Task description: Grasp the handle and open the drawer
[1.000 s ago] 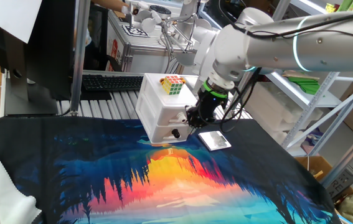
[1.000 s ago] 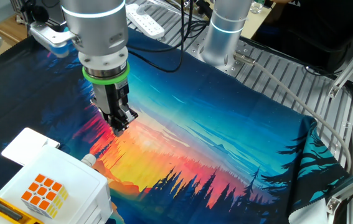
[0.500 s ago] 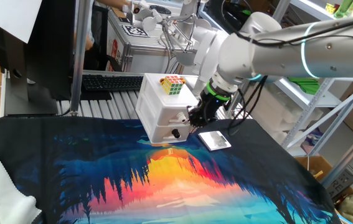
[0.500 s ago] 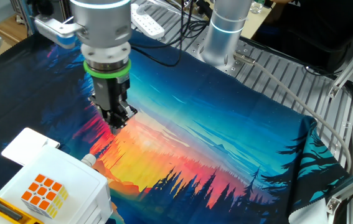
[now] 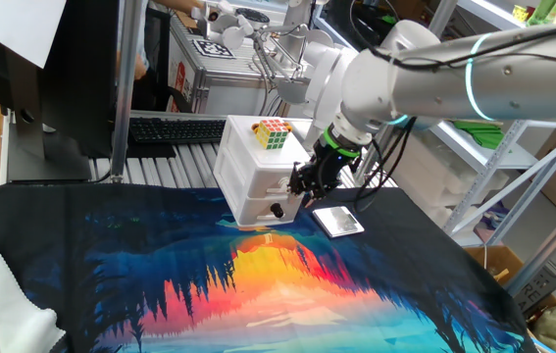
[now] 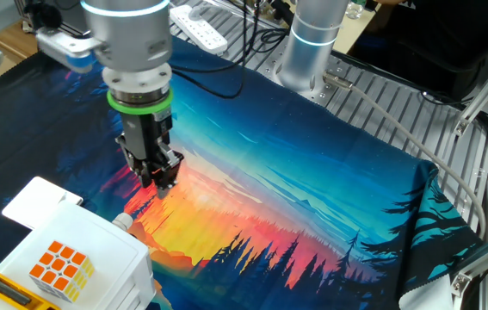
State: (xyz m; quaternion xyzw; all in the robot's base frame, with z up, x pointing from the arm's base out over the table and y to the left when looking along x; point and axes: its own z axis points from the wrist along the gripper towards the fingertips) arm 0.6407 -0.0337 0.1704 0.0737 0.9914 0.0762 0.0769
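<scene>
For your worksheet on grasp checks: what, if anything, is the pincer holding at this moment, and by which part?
Nothing is held. The pincer hangs clear above the cloth, in front of the white cabinet, its tips empty; the handle is not yet gripped.

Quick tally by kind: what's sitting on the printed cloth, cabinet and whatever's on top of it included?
Drawer cabinets: 1, the white two-drawer cabinet
Puzzle cubes: 1, the Rubik's cube on top of the cabinet
Flat white cards or boxes: 1, the flat white item lying on the cloth beside the cabinet
Orange-yellow and black items: 1, the one beside the cube on top of the cabinet
Total: 4
The gripper at the cabinet front is not counted.
</scene>
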